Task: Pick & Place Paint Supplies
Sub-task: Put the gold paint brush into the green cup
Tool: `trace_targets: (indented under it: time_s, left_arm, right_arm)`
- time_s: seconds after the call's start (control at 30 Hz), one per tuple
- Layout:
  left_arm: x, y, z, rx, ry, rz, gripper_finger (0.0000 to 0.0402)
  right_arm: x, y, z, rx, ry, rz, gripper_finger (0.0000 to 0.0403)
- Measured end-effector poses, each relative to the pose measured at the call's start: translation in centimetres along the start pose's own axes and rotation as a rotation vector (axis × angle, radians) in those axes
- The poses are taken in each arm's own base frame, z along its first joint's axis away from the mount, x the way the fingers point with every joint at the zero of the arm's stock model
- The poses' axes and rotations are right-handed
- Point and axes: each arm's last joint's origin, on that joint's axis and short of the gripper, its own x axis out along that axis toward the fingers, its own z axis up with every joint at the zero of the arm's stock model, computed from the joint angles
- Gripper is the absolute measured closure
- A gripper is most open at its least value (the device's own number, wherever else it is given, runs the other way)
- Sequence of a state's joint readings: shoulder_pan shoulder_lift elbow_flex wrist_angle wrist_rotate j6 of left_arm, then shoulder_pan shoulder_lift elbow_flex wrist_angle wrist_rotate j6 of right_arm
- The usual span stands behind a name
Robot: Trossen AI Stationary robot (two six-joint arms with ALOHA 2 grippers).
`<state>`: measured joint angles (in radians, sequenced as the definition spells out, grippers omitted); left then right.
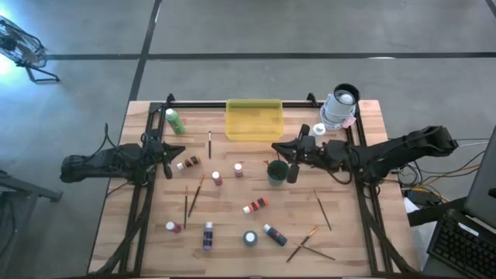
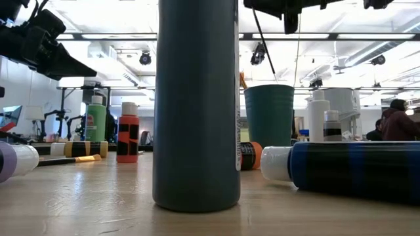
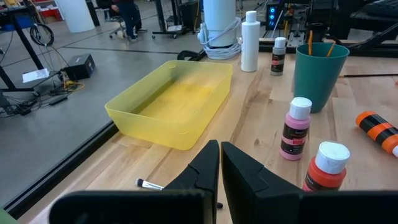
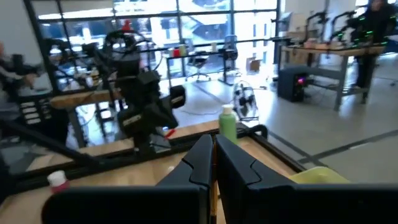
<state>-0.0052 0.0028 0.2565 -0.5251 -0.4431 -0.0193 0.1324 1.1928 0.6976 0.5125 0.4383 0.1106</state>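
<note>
Small paint bottles stand or lie scattered on the wooden table: a green one [image 1: 174, 120] at the far left, pink [image 3: 296, 129] and red [image 3: 326, 167] ones mid-table, an orange one [image 1: 256, 205] lying down, and purple [image 1: 208, 236], grey [image 2: 197, 105] and blue [image 1: 273, 233] ones near the front. Thin brushes [image 1: 197, 195] [image 1: 322, 211] lie flat; two more stand in the green cup [image 3: 320, 71]. My left gripper [image 3: 220, 155] is shut at the table's left, holding nothing. My right gripper [image 1: 277, 149] is shut, level, above the cup's far side, pointing left.
The yellow tray [image 1: 253, 120] sits at the far middle. A white roll [image 1: 341, 105] and a white bottle [image 1: 318, 129] stand at the far right. A dark rail frame runs along the table's far and side edges. A person [image 2: 397, 121] shows in the room beyond.
</note>
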Motion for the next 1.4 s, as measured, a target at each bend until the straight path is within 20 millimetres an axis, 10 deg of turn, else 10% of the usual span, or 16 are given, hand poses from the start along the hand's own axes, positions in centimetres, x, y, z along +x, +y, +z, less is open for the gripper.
trace_targets:
  time_s: [1.4]
  left_arm:
    - [0.0,0.0,0.0,0.000,-0.001,0.000,0.0378]
  right_arm:
    - [1.2,-2.0,-11.9,0.055,0.118,0.052,0.0394]
